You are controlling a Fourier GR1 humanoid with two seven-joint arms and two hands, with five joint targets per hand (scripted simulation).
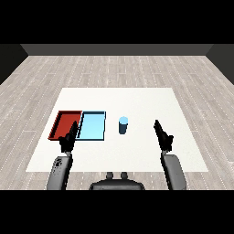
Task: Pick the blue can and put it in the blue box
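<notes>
Blue round can [123, 124] is standing on the white bench [137, 98], just right of the light blue tray [93, 126]. Both black hands, left [68, 139] and right [163, 135], are hanging with straight fingers, holding nothing.

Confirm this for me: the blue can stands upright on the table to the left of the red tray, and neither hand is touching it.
Not quite. The head view shows the blue can standing upright to the right of the light blue tray, which itself lies right of the red tray. The rest holds: the left hand and right hand are both clear of it.
</notes>
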